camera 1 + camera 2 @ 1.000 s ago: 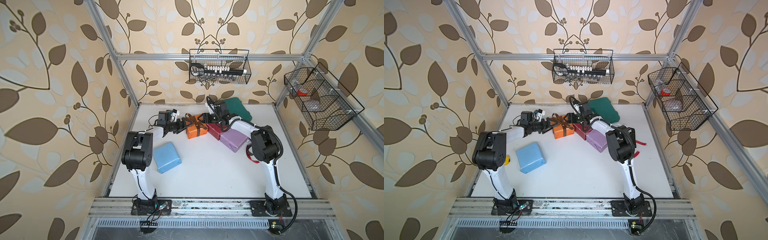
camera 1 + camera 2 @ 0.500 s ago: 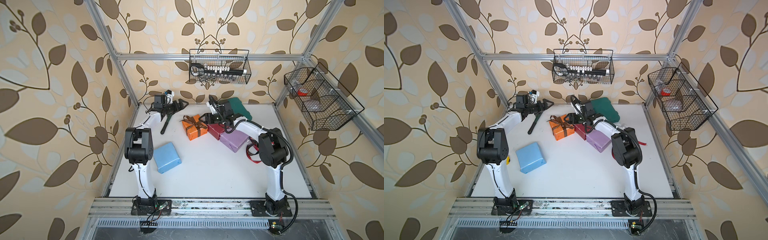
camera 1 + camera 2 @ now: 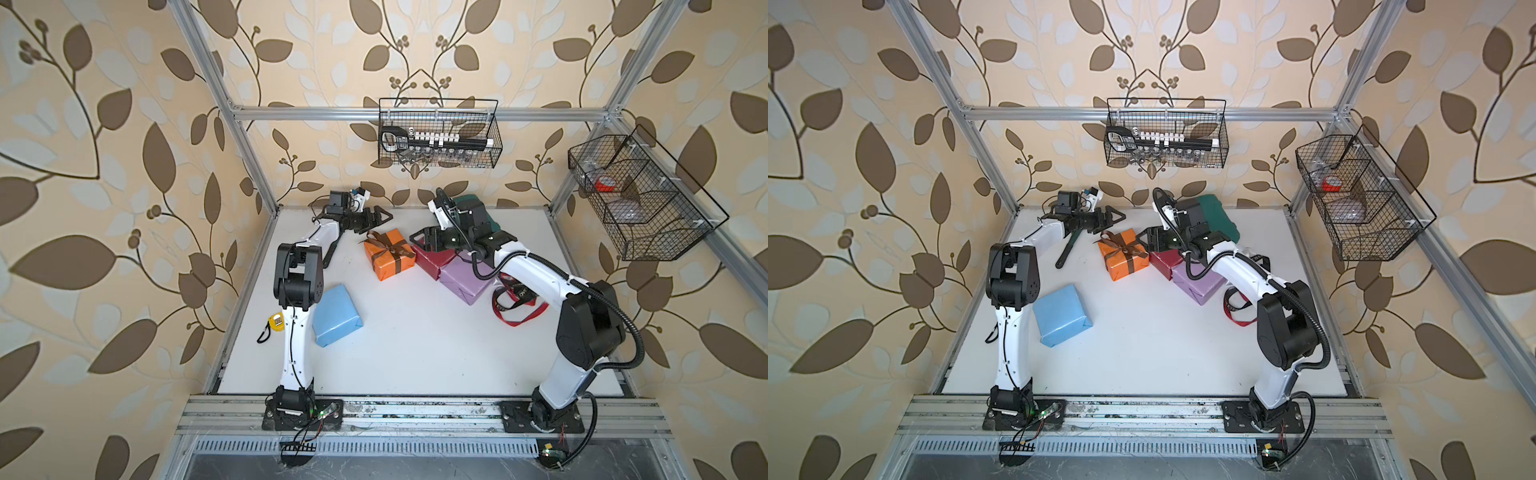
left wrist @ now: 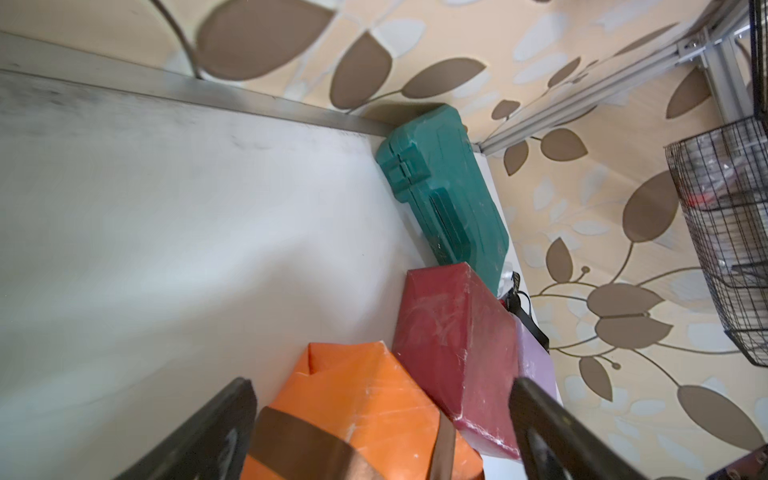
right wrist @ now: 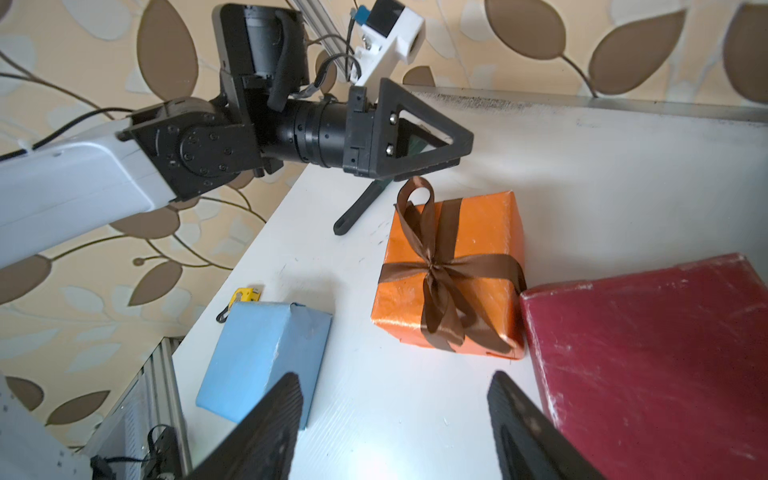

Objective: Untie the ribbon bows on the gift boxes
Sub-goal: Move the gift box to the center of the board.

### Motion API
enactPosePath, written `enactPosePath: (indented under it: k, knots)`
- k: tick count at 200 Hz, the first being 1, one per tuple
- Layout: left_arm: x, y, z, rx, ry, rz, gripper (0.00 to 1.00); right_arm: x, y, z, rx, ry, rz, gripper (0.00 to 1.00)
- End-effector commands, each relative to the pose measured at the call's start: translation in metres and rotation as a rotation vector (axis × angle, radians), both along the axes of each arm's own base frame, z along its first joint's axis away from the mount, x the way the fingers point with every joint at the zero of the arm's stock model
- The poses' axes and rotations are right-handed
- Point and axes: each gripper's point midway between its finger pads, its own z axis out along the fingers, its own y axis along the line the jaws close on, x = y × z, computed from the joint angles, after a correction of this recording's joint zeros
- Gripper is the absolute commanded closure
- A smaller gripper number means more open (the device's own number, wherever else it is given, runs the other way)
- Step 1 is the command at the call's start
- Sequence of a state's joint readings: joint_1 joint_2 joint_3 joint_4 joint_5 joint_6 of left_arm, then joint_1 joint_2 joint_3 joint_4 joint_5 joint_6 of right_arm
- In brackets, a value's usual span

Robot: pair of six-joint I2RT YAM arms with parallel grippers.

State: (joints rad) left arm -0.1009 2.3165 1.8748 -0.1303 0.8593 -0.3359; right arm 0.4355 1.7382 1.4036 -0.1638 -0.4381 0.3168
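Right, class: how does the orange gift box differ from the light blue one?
The orange box wears a tied brown bow; the light blue box shows no ribbon. The orange box sits close beside the dark red box; the light blue box lies apart. Both are paper-wrapped, on the white table.

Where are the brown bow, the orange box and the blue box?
brown bow (image 5: 432, 266): right wrist view, its knot.
orange box (image 5: 482, 224): right wrist view, bare top face.
blue box (image 3: 336, 316): in a top view, top face.
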Motion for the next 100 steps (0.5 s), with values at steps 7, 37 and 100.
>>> enactPosePath:
  k: [7,37,100]
  knots:
    - [-0.014,-0.026,0.003,-0.014,-0.046,-0.129,0.04,-0.025,-0.013,0.001,-0.011,0.005,0.000,0.29]
    - [-0.036,-0.051,-0.006,-0.002,-0.017,-0.239,0.07,-0.042,-0.028,0.002,-0.022,-0.001,-0.033,0.29]
    - [-0.091,-0.056,-0.010,0.003,0.055,-0.239,0.09,-0.073,-0.049,-0.033,-0.103,0.062,-0.052,0.31]
